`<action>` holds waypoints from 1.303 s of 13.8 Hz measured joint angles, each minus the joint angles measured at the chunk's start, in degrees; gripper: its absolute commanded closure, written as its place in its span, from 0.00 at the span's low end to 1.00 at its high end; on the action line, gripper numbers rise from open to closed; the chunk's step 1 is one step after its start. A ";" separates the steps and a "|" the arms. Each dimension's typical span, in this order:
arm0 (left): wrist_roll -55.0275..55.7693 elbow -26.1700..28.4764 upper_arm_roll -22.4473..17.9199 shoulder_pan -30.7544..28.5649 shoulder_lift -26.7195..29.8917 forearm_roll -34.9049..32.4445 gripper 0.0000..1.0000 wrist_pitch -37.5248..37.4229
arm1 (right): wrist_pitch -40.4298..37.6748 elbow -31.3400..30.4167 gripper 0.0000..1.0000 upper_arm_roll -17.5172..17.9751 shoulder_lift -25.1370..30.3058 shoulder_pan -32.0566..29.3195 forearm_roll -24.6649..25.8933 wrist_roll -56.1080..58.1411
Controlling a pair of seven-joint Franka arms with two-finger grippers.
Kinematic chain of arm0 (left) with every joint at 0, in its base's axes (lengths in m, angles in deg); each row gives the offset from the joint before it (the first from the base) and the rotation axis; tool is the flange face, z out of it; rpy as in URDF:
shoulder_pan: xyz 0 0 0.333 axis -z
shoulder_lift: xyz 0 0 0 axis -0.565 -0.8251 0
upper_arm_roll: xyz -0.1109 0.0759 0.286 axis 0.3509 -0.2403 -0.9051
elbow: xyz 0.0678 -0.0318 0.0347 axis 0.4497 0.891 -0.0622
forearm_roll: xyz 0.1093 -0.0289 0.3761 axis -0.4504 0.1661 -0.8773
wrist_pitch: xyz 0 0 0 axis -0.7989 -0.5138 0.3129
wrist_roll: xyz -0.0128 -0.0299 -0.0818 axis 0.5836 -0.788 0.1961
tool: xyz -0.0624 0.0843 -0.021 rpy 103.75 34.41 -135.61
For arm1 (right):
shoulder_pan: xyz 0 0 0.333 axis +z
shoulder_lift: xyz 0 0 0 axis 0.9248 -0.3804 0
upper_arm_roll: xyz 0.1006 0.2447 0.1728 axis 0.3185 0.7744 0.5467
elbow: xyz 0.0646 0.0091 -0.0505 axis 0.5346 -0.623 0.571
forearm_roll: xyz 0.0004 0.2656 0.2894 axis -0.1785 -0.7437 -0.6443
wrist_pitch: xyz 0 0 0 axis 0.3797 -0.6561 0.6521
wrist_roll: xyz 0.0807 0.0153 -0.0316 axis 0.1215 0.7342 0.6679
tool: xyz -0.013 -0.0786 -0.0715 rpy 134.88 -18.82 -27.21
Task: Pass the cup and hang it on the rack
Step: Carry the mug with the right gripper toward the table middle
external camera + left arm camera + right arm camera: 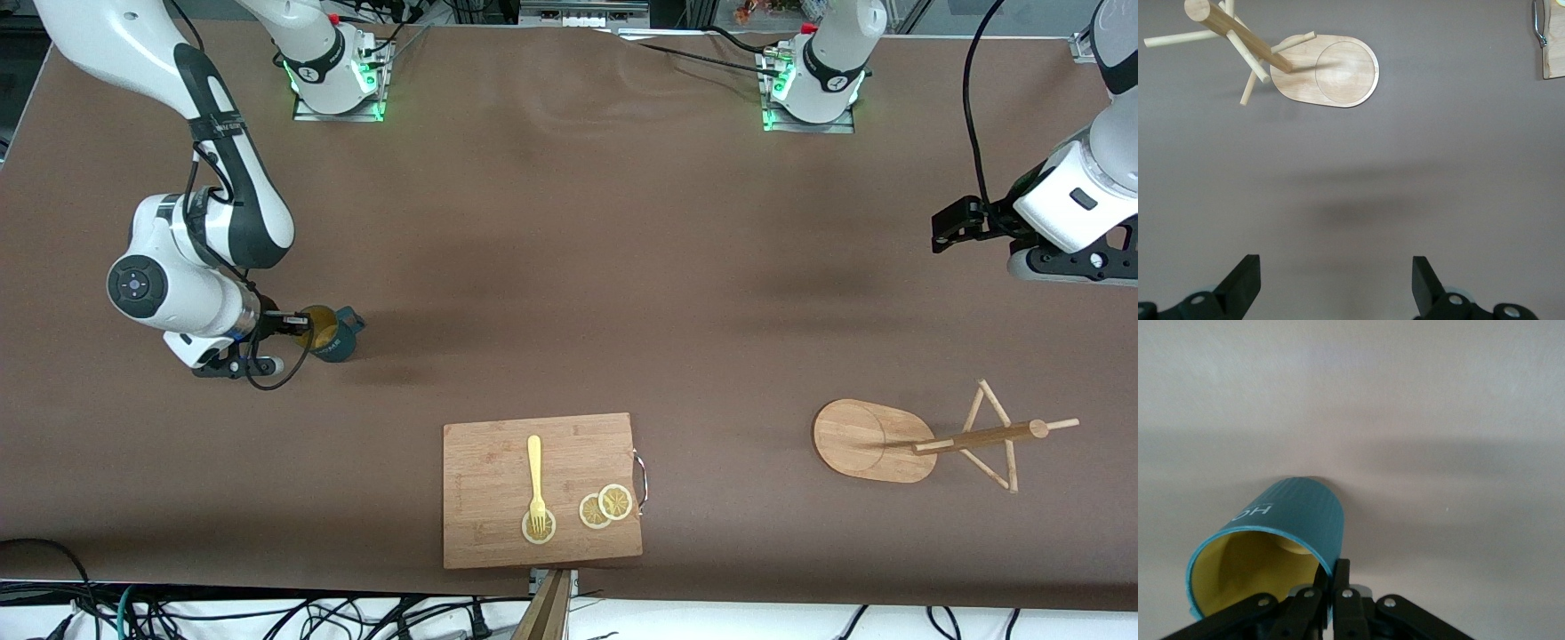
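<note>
Front view: right hand (298,325) pinches upright cup (331,334) rim; left hand (944,228) gapes, waiting.

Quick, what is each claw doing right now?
Left gripper: open, empty, waiting above the table.
Right gripper: shut on the cup rim.

Brown table (569,267): cup (331,333), cutting board (498,498), rack (925,440).

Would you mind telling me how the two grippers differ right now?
The right gripper is shut on the cup rim, one finger inside and one outside; the left gripper is open and holds nothing. The right one is down at the cup, at the right arm's end of the table; the left one waits above bare tabletop, farther from the front camera than the rack. Both have black fingers.
</note>
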 measured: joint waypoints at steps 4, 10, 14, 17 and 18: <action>0.00 0.00 0.00 0.00 0.00 0.00 0.00 0.00 | -0.01 4.37 1.00 1.10 0.25 4.90 -0.36 -4.25; 0.00 0.00 0.00 -0.01 0.00 0.00 0.00 0.00 | -0.03 11.32 1.00 1.67 -1.92 19.88 -0.44 -28.41; 0.00 -0.01 0.00 -0.01 0.00 0.00 0.00 0.00 | 0.13 18.08 1.00 1.96 -7.25 28.23 -0.45 -45.09; 0.00 -0.01 0.00 -0.02 0.00 0.00 0.00 0.00 | 0.35 23.36 1.00 2.60 -11.32 32.97 -0.45 -52.85; 0.00 -0.01 0.00 -0.02 0.00 0.00 0.00 0.00 | 0.41 24.91 1.00 2.74 -12.66 34.77 -0.45 -55.17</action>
